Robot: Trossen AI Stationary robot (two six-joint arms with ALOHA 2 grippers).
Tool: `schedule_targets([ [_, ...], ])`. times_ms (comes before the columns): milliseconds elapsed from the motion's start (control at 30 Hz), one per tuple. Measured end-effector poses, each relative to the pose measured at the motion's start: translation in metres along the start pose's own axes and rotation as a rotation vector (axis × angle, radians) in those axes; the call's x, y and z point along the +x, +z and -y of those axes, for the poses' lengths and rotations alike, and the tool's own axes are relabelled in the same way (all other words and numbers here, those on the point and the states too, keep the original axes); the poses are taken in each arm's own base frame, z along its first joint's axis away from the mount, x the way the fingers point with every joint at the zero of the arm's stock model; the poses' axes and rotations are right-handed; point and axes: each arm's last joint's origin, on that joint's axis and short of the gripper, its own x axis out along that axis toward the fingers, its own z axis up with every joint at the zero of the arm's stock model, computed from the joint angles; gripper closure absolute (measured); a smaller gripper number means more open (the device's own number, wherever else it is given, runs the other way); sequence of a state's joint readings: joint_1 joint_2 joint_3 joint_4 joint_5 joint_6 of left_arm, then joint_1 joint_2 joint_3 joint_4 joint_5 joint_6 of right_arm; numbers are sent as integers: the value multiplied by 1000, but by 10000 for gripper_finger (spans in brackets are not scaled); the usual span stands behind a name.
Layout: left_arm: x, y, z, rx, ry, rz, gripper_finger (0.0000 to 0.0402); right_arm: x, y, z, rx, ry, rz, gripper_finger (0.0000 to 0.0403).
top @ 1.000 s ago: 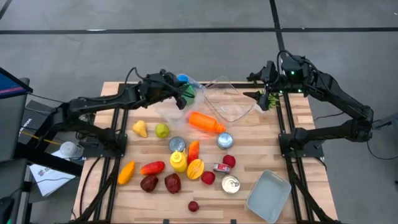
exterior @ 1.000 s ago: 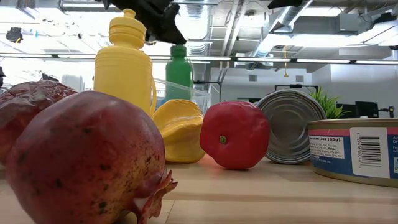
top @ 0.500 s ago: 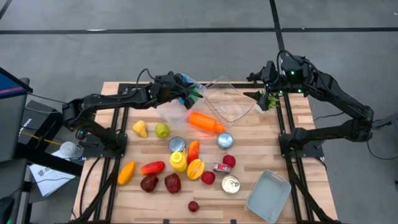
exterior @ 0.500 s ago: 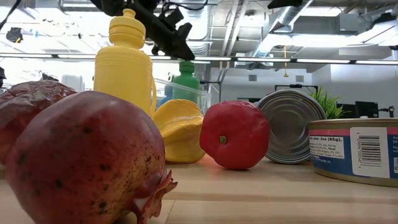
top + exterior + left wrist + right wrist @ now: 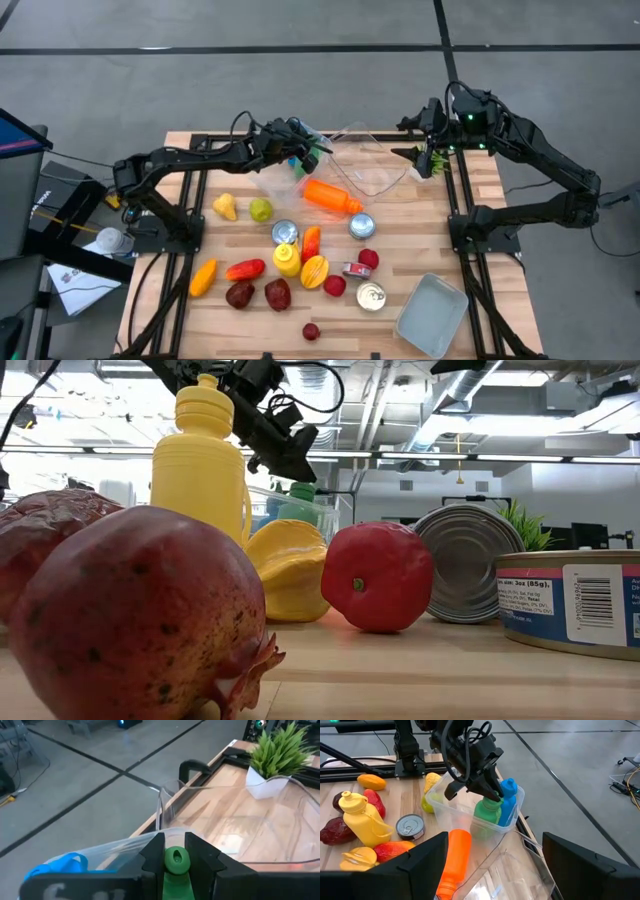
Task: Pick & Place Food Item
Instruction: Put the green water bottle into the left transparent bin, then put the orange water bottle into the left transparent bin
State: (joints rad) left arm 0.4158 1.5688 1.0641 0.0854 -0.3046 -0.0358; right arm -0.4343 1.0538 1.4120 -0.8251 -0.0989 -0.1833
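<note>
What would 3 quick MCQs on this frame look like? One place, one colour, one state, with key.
1. Where is the green bottle?
A. in the clear bin
B. in the grey tray
C. on the floor

2. What colour is the bottle beside it in the bin?
A. yellow
B. blue
C. orange

3. What is the left gripper doing?
A. hanging open over the cans
B. shut on the green bottle's cap
C. gripping the plant

Key: 1 A, the right wrist view shows it standing inside the bin; 2 B, it stands blue beside it; 3 B, the fingers clamp the cap.
</note>
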Motion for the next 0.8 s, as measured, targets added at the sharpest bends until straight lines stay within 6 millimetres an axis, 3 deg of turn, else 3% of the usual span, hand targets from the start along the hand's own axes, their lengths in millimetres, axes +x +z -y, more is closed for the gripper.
schedule_targets([
  [400,0,2,-2,-11,6,12,336,0,-1,0,-11,1,-5,90],
  [800,-1,2,-2,-82,4,13,268,0,-1,0,-11,1,-5,90],
])
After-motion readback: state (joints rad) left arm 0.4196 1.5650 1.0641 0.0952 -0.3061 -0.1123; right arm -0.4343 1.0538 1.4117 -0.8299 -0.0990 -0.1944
